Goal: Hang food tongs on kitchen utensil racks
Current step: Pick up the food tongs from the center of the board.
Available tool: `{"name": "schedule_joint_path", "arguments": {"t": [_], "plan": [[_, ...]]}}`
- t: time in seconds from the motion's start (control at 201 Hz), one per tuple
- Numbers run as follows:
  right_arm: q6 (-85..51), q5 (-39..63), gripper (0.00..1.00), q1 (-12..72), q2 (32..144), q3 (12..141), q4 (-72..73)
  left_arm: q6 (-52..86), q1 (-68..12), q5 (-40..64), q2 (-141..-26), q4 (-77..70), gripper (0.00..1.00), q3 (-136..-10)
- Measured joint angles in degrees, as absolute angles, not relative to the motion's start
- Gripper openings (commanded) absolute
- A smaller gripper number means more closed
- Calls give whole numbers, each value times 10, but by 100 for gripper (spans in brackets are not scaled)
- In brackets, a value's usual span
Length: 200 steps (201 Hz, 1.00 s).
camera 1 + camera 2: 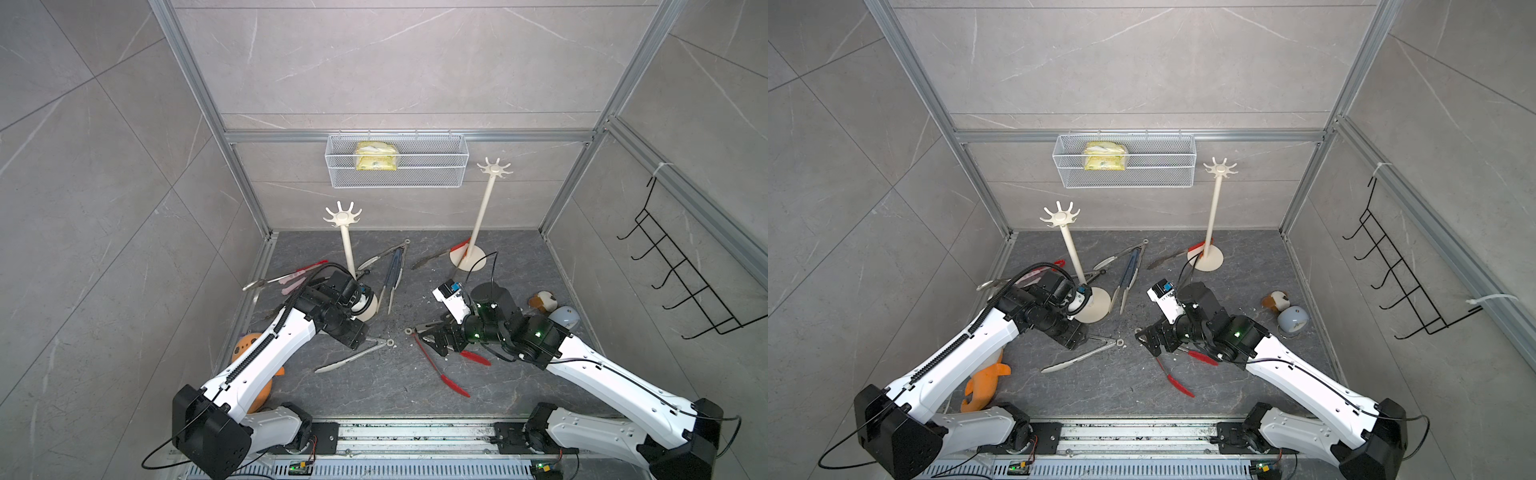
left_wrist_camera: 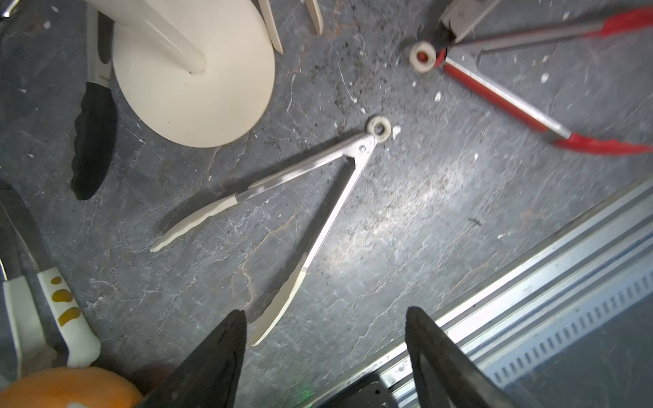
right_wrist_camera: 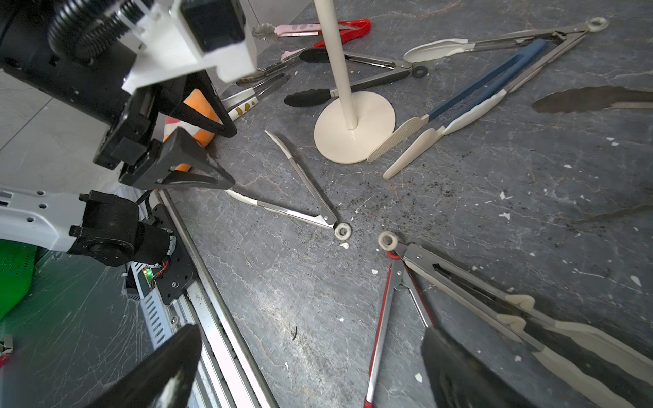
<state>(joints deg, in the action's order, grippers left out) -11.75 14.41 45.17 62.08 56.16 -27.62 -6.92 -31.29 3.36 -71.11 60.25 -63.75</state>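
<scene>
Tongs (image 2: pixel 282 178), cream-tipped, flat beneath spread left tool (image 2: pixel 325 312).

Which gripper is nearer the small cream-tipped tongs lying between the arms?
Left. The left gripper hangs above a tip of the cream-tipped tongs; the right gripper hovers beyond their ring end, over the red-tipped tongs.

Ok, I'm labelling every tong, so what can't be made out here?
- Top views: orange plush toy, mostly under the left arm.
- Top views: red-tipped tongs, one leg under the right arm.
- Left wrist view: black-tipped tongs, handle cut by frame edge.
- Top views: yellow packet in mesh basket, print too small.
</scene>
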Motion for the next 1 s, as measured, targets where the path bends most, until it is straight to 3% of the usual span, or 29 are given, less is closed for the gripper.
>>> {"name": "schedule_joint_path", "arguments": {"t": [0.428,0.996], "plan": [[-118,155,100,449,622,562,-272,-221,-303,34,-705,547,65,-495],[-118,174,100,446,631,562,-272,-285,-273,41,-781,434,60,-448]]}}
